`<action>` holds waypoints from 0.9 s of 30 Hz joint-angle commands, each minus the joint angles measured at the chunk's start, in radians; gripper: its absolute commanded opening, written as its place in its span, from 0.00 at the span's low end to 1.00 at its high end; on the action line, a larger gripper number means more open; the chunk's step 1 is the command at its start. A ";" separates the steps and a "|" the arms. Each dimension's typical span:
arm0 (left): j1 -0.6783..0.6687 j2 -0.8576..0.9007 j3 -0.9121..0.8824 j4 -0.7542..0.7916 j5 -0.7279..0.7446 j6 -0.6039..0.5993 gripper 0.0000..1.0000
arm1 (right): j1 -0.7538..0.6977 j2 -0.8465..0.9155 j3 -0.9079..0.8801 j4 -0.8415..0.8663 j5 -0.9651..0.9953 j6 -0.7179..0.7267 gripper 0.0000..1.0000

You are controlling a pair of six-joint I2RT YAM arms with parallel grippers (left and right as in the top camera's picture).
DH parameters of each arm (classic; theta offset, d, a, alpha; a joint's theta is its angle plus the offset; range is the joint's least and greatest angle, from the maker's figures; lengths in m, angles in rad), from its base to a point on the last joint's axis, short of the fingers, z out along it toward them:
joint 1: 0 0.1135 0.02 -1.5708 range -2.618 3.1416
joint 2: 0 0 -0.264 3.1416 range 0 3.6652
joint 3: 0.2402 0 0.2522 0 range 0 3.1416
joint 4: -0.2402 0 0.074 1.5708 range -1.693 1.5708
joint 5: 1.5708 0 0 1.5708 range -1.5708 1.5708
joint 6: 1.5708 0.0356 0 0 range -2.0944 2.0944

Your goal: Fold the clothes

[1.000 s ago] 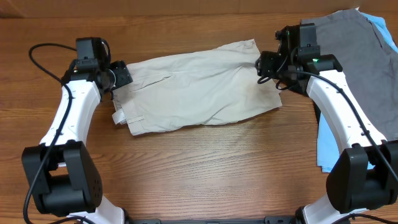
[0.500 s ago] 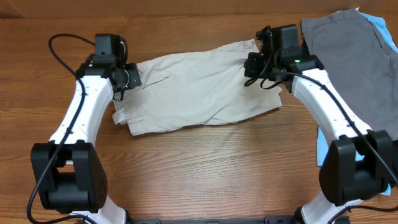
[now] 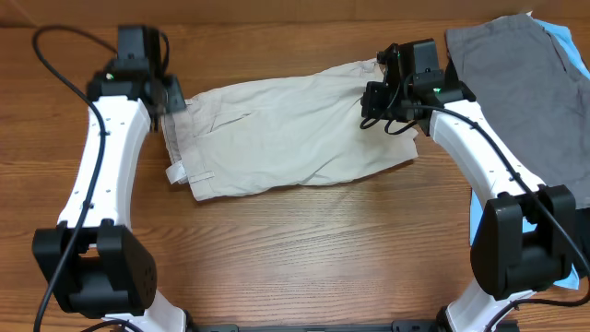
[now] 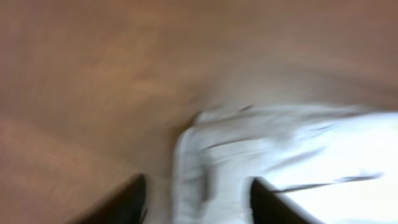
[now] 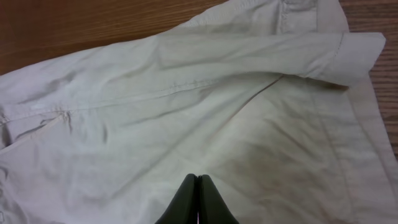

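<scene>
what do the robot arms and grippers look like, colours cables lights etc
The left arm and right arm have smooth white shells, black joints and bulky black bases. A thin black cable runs along each. A small green light shows near the right wrist. The left gripper and right gripper have black fingers.

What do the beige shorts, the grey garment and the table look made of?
The shorts: likely cotton twill, matte; soft creases, stitched seams. The grey garment: matte cloth, lying limp; weave unclear. The table: wood or wood-look laminate; visible grain.
</scene>
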 commanded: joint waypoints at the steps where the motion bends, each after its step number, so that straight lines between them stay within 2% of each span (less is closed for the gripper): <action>1: -0.037 -0.029 0.106 -0.003 0.219 0.101 0.04 | 0.000 0.002 0.019 0.006 -0.006 -0.004 0.04; 5: -0.072 0.011 0.101 -0.010 0.236 0.168 0.04 | 0.000 0.002 0.019 0.006 -0.006 -0.004 0.04; 12: -0.093 0.165 0.074 -0.040 0.231 0.198 0.04 | 0.000 0.002 0.019 0.015 0.011 -0.004 0.04; 20: -0.085 0.336 0.074 -0.002 0.127 0.170 0.04 | -0.002 0.020 0.019 0.082 0.074 -0.005 0.04; 27: -0.085 0.355 0.074 0.067 0.090 0.151 0.04 | -0.002 0.119 0.019 0.142 0.068 -0.005 0.04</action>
